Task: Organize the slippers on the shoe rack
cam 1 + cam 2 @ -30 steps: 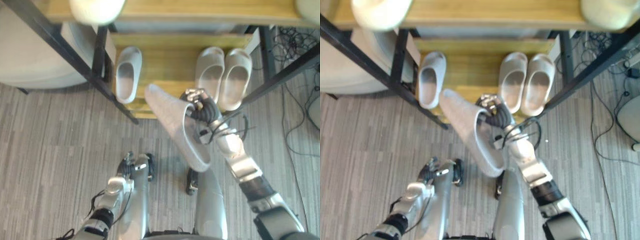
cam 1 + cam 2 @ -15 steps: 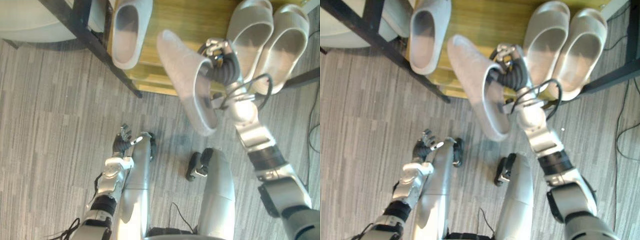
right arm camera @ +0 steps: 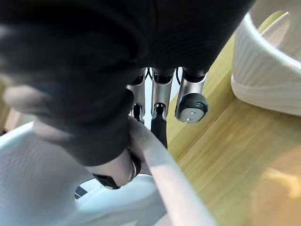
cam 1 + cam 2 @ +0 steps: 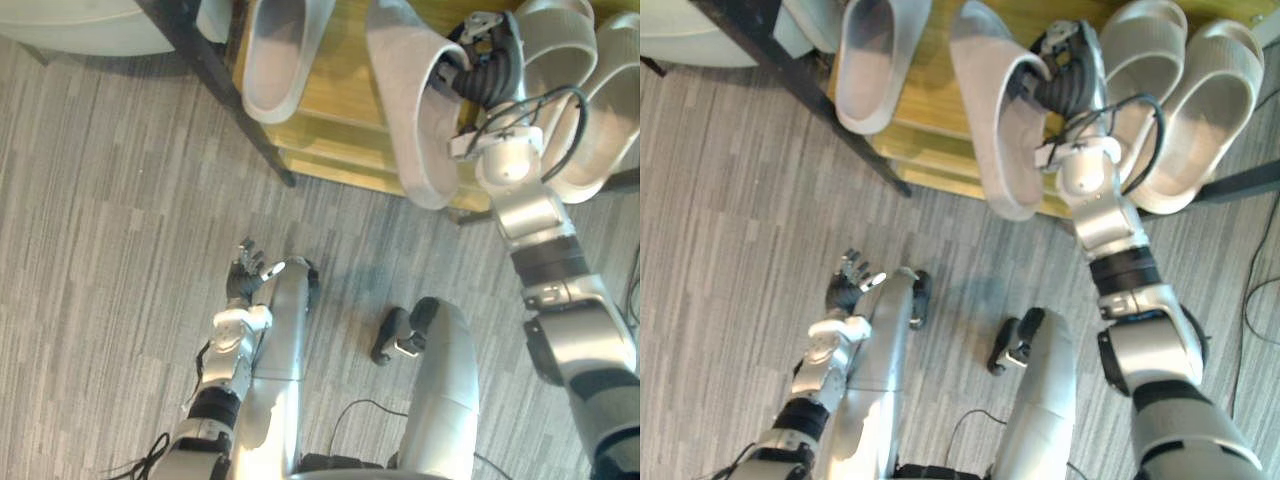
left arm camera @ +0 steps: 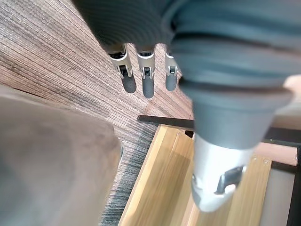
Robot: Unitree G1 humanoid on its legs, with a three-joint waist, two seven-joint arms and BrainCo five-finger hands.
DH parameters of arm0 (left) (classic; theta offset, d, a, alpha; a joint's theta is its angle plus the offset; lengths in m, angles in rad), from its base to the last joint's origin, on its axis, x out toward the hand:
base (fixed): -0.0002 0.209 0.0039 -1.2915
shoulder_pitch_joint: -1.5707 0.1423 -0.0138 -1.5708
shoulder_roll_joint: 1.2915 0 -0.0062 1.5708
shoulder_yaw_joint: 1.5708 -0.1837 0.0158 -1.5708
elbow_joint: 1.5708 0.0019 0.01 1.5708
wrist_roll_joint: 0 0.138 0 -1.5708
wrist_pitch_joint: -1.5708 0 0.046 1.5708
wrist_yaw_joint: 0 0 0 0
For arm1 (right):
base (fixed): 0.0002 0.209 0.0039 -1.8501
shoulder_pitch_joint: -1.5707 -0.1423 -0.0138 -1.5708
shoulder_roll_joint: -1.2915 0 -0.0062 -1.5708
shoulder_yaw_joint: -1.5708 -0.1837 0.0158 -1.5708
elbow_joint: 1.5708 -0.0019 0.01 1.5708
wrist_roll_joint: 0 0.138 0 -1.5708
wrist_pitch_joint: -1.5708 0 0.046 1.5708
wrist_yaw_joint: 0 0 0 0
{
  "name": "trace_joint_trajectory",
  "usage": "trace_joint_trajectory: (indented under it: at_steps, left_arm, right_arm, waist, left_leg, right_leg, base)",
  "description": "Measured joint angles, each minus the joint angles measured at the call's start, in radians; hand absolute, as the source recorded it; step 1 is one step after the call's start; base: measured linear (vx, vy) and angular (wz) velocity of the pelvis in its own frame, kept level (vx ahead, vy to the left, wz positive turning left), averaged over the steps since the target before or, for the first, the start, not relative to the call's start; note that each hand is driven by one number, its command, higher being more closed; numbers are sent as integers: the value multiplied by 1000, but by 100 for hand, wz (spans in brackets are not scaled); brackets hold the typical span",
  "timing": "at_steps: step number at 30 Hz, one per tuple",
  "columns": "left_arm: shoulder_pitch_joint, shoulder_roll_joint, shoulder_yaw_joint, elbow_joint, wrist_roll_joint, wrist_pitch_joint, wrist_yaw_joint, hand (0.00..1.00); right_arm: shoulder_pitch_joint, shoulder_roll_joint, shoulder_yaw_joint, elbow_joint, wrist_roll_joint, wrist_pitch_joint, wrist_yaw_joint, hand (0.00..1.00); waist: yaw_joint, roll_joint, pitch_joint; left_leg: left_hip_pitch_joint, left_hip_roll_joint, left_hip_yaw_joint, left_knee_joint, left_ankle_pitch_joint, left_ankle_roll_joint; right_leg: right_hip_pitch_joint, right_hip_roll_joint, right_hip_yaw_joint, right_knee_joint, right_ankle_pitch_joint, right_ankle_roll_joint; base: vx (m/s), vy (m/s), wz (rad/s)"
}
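Grey wood-grain flooring ran in narrow planks up to the shoe rack, whose lowest shelf was a light, yellowish wood set into a black metal frame. One black frame leg slanted down across the rack's left front corner. Beyond that leg, off the rack's left end, a pale rounded bulk sat on the floor. On the shelf, a single slipper lay near the left end with its heel at the front edge. A pair of slippers lay side by side at the right end, heels overhanging the front. Between them was the held slipper, tilted on its side. Its toe was over the shelf and its heel jutted past the rack's front edge above the floor; whether it touched the wood could not be told. The right hand pinched the slipper's upper, thumb inside the opening and fingers curled over the outside. The left hand hung low over the floor, well out from the rack's front, its fingers straight and loosely spread.
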Motion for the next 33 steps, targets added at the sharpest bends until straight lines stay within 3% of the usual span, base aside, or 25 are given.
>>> trace_joint_trajectory:
  at_steps: [6,10,16,17,33]
  left_arm:
    - [1,20,12,74,0,13,39,0]
    - [22,22,11,146,0,47,60,0]
    - [25,20,9,156,0,49,62,0]
    - [24,19,9,156,0,49,63,0]
    - [24,5,-12,156,-18,50,80,0]
  right_arm:
    - [-85,44,-1,78,-44,37,-55,100]
    - [-133,63,-1,139,-78,75,-77,100]
    - [-181,119,-2,227,-87,101,-113,100]
    - [-189,121,-2,234,-88,107,-113,0]
    - [-216,157,-41,271,-85,130,-182,0]
  waist:
    - [10,0,0]
    - [15,-2,-1]
    - [28,-6,-6]
    - [30,-6,-6]
    - [56,-9,-28]
  left_leg:
    - [-6,-7,-12,4,3,-5]
    - [-24,-14,-27,16,6,-11]
    - [-35,-9,-26,15,14,-20]
    - [-35,-9,-26,14,15,-21]
    - [-60,-30,-45,11,23,-32]
  right_leg:
    - [3,-5,-13,10,-9,-7]
    - [3,-18,-30,26,-20,-18]
    - [2,-33,-43,40,-33,-24]
    - [2,-33,-44,40,-33,-24]
    - [1,-55,-76,53,-54,-31]
  base:
    - [-17,-9,6]
    - [-8,7,12]
    - [-20,-9,13]
    - [0,0,0]
    - [0,4,6]
